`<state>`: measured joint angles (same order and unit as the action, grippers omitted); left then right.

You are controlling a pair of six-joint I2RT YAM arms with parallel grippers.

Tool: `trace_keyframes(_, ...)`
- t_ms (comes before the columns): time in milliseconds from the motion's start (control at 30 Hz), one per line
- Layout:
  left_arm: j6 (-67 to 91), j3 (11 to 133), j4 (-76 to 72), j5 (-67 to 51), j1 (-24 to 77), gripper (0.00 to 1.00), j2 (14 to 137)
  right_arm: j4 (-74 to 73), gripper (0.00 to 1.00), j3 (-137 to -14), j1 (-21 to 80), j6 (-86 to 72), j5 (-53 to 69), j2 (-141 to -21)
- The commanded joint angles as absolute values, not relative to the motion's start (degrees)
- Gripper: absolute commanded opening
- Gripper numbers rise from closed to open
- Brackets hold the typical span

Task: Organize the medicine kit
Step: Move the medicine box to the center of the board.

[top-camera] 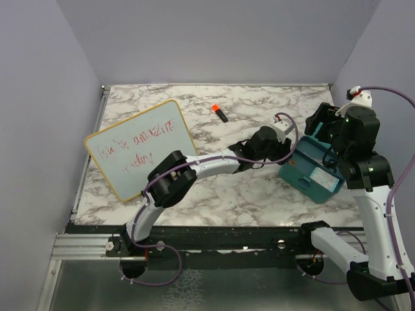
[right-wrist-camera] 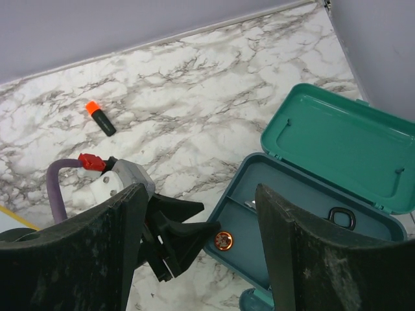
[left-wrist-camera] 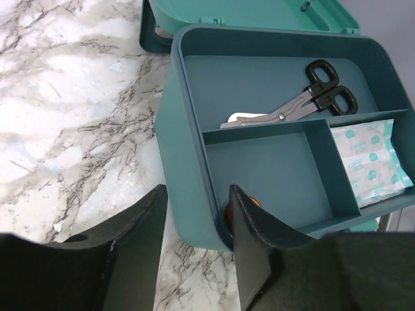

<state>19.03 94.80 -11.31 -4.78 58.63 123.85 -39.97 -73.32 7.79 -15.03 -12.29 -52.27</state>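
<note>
Left tool [left-wrist-camera: 198, 194] at medicine kit [left-wrist-camera: 181, 129]; whiteboard [top-camera: 139, 148] writing unreadable

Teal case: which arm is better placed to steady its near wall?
Probably left: the left fingers straddle the teal case at the near wall, one inside, one outside. The right fingers hang open, apart.

Both arms are built alike, with white tubular links joined by chunky black joint housings. Along the left arm [top-camera: 207, 165] runs a purple left cable [right-wrist-camera: 54, 188], ending at a white wrist block [right-wrist-camera: 123, 179] with a red plug [right-wrist-camera: 91, 161]. The right arm [top-camera: 379, 214] has a purple right cable [top-camera: 389, 89] and a small green light [top-camera: 347, 118]. The left hand [left-wrist-camera: 198, 201] and right hand [right-wrist-camera: 201, 194] have broad black fingers with a grainy, scuffed surface.
</note>
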Motion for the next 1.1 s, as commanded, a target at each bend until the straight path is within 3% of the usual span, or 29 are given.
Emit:
trace_keyframes(0,18.1,96.6,-10.6,-5.4,59.2,0.42,125.7,-40.2,0.73,-72.9,7.6,-15.4,-15.0,-51.5)
trace_keyframes(267,17.4,96.1,-9.9,-5.2,59.3,0.20,125.3,-40.2,0.73,-72.9,7.6,-15.1,-17.2,-51.7)
trace_keyframes(367,17.5,96.3,-9.6,-4.9,59.5,0.20,125.2,-40.1,0.73,-72.1,7.6,-15.4,-16.7,-51.6)
trace_keyframes(467,17.4,96.8,-8.9,-4.6,59.8,0.32,125.7,-39.8,0.73,-71.3,7.6,-15.7,-16.6,-51.5)
trace_keyframes(600,17.7,96.7,-8.6,-4.8,59.9,0.32,126.8,-39.7,0.73,-70.9,7.6,-15.9,-16.9,-51.5)
trace_keyframes(800,16.4,96.3,-8.4,-4.1,60.0,0.06,125.6,-39.0,0.73,-70.7,7.6,-16.3,-16.5,-50.8)
trace_keyframes(1067,14.4,91.4,-8.3,2.9,60.0,0.00,119.0,-37.2,0.73,-69.2,7.6,-19.5,-9.9,-50.6)
